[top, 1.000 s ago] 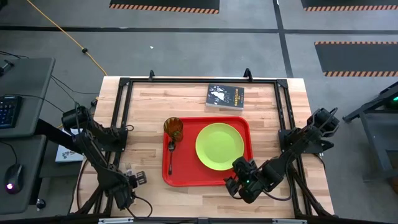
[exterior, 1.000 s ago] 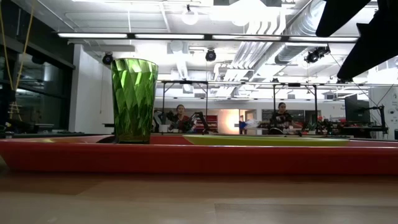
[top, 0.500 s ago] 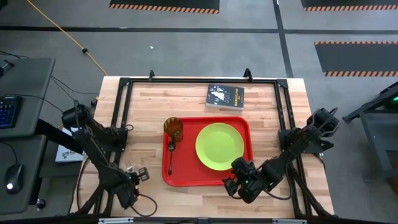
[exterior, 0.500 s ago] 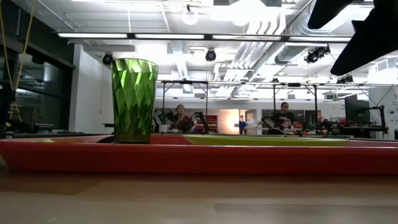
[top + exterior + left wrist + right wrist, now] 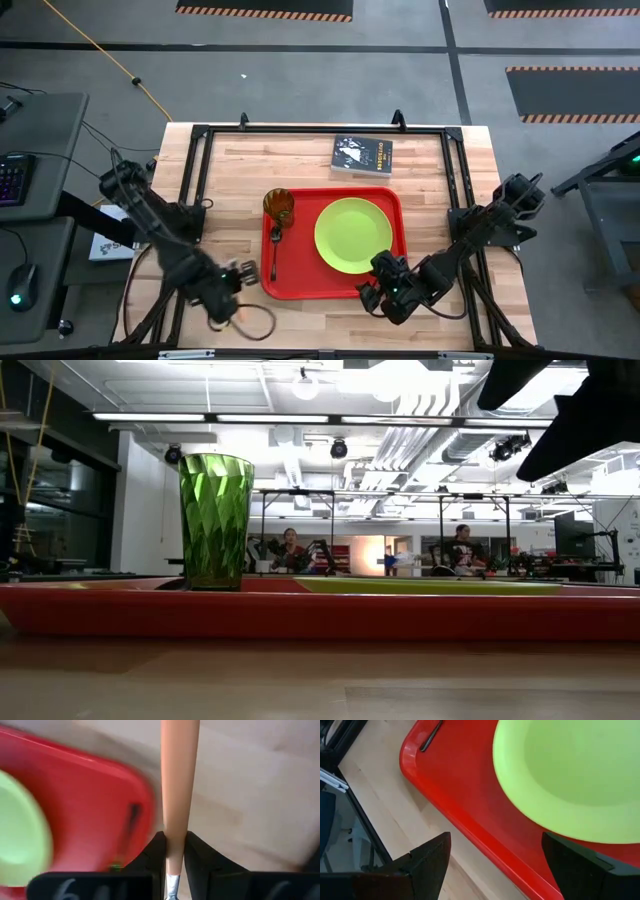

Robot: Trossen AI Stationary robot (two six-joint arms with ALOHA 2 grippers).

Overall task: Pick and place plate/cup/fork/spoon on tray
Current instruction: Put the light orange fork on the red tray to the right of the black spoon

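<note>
The red tray (image 5: 300,285) lies at the table's middle. On it are the lime-green plate (image 5: 353,235), the cup (image 5: 279,207) standing at its far left corner, and the dark-handled spoon (image 5: 275,252) near its left rim. In the low view the cup (image 5: 215,520) stands upright on the tray (image 5: 300,610). My left gripper (image 5: 240,272) is just left of the tray's near left corner, shut on the fork (image 5: 179,780). My right gripper (image 5: 385,292) is open and empty at the tray's near rim, below the plate; its fingers (image 5: 427,860) stand apart over the rim (image 5: 470,820). My left gripper pinches the fork's orange handle (image 5: 174,845) between its two fingers, near the end where the silver metal neck (image 5: 172,885) begins. The fork lies across the fingers, and its handle juts out toward the table's near edge, over the wood beside the tray.
A dark book (image 5: 362,155) lies on the table beyond the tray's far rim. A black metal frame (image 5: 200,140) runs round the table's edges. Bare wood shows left of the tray and along the near edge. People sit far off in the room behind.
My left gripper has gone from the table's near left part toward the right edge and a little toward the far edge, up to the tray's near left corner, staying shut on the fork.
</note>
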